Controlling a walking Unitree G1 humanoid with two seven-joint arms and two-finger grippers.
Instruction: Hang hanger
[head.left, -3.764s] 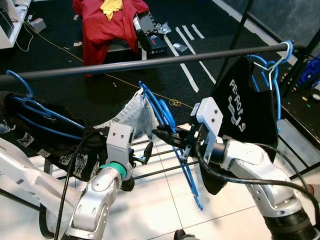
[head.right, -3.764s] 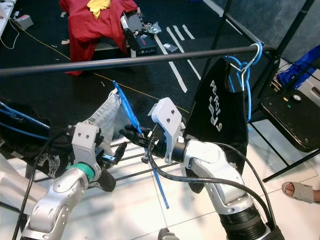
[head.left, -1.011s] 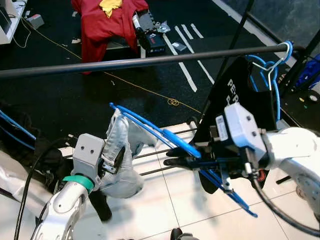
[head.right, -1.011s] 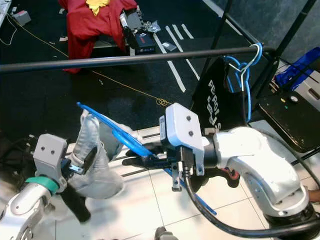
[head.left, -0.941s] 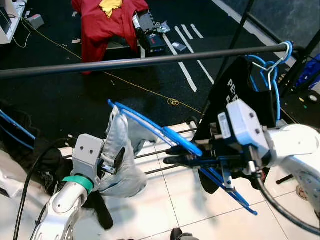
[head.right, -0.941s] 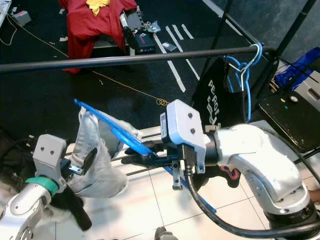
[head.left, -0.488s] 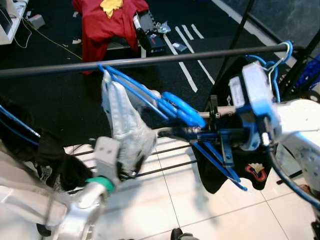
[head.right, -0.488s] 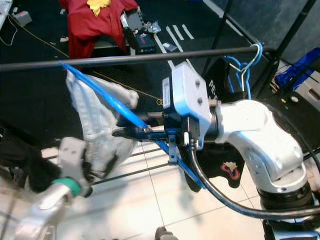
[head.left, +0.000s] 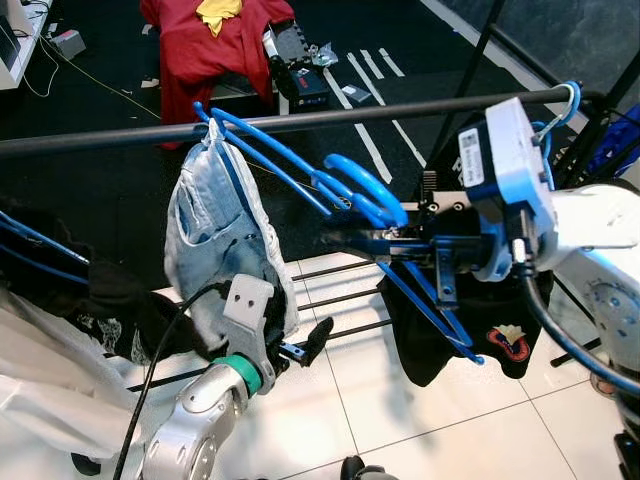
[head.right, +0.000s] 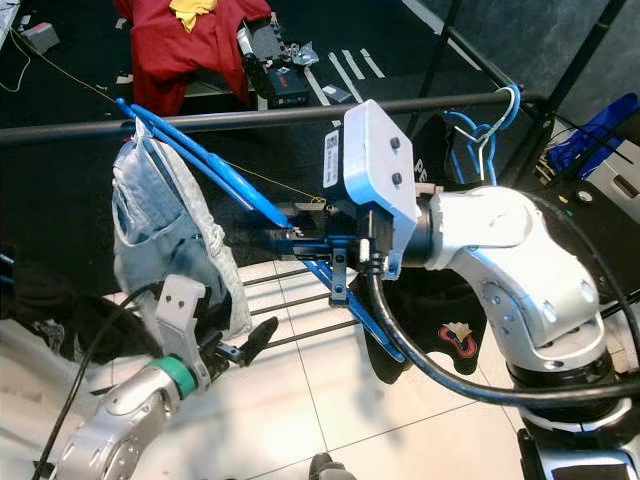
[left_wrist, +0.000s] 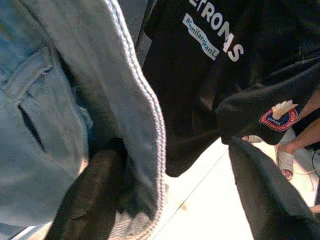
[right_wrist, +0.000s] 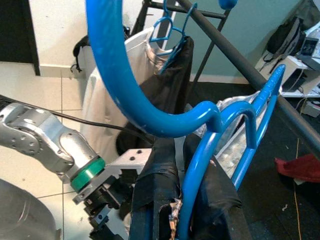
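Note:
A blue hanger (head.left: 270, 155) carries pale denim shorts (head.left: 215, 235) and lies tilted, its far end up against the black rail (head.left: 400, 108). Its hook (head.left: 365, 195) curls below the rail, on the near side. My right gripper (head.left: 345, 240) is shut on the hanger just under the hook; in the right wrist view its fingers (right_wrist: 160, 200) clamp the blue neck (right_wrist: 187, 195). My left gripper (head.left: 303, 342) is open, low beside the shorts' hem (left_wrist: 145, 150), and one finger (left_wrist: 85, 200) lies against the denim.
A black printed T-shirt (head.left: 500, 335) hangs on blue hangers (head.left: 545, 130) at the rail's right end. Dark clothes (head.left: 110, 300) hang at the left. The rack's lower bars (head.left: 340, 300) cross white tiles. Red clothes (head.left: 215, 40) lie on the dark floor beyond. A person's foot (left_wrist: 285, 160) stands nearby.
My right gripper has lifted the hanger and shorts a little higher. My left gripper has stayed open and low beside the denim.

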